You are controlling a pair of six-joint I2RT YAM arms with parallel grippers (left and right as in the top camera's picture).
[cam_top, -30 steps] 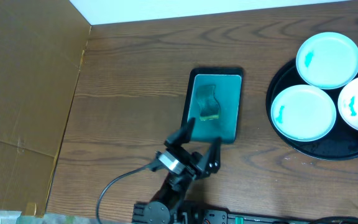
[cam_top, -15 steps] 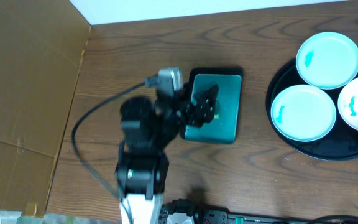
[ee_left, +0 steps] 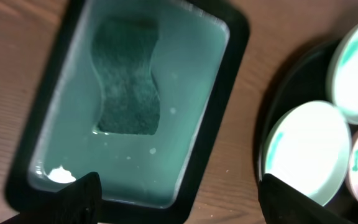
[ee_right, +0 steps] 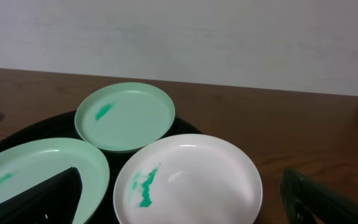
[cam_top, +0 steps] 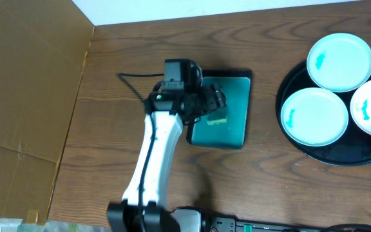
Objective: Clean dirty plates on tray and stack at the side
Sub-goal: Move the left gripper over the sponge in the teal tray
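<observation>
The left arm (cam_top: 154, 142) holds its jaws spread wide above the green sponge (ee_left: 127, 78). The sponge lies just ahead between them, long axis pointing away, so they would close across its narrow waist.

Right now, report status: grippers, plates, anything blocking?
Left gripper open, over small teal tray holding sponge. Right gripper open, at black tray's edge. Three plates on it, all smeared, none stacked. No obstruction seen.

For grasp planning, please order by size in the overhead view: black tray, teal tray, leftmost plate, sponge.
Largest first:
black tray, cropped
teal tray
leftmost plate, only slightly smaller
sponge, partly under the left gripper
</observation>
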